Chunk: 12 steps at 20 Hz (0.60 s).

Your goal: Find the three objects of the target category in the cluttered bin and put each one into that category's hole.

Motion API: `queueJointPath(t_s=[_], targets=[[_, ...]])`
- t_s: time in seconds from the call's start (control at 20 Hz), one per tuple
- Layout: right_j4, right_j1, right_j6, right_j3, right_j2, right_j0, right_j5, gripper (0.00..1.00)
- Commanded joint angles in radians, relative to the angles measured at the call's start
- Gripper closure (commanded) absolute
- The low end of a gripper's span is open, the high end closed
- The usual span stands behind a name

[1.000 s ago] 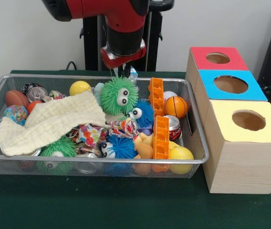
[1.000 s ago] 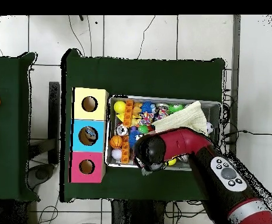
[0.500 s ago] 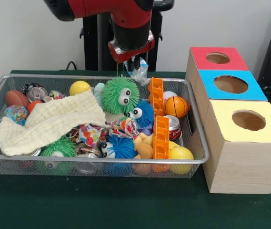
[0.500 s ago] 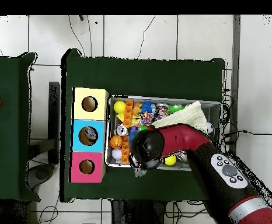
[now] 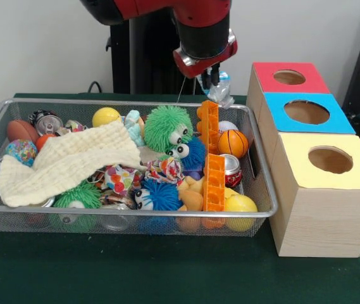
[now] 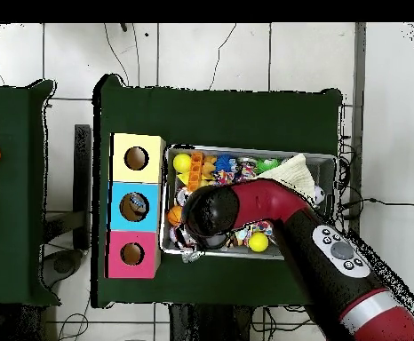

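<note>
My pincer (image 5: pixel 212 81) is clamped on a crinkly clear wrapper (image 5: pixel 220 92) hanging just below; thin grip, likely slips before the red hole (image 5: pixel 289 77) beside it.

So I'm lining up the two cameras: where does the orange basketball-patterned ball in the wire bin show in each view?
Front view: the small orange basketball-patterned ball lies at the wire mesh bin's right end, just right of the upright orange plastic block.
Overhead view: the ball peeks out at the bin's left end, beside the arm.
Shared landmark: the blue-topped box, nearest the ball in both.
</note>
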Motion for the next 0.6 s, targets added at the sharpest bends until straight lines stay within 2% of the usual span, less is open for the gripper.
queueJointPath(t_s=[0.05, 0.4, 0.6], targets=[[0.073, -0.035, -0.161, -0.05, 0.1, -0.008, 0.133, 1.0], [0.121, -0.052, -0.159, -0.062, 0.138, -0.023, 0.161, 1.0], [0.13, -0.037, -0.172, -0.064, 0.172, -0.028, 0.122, 1.0]])
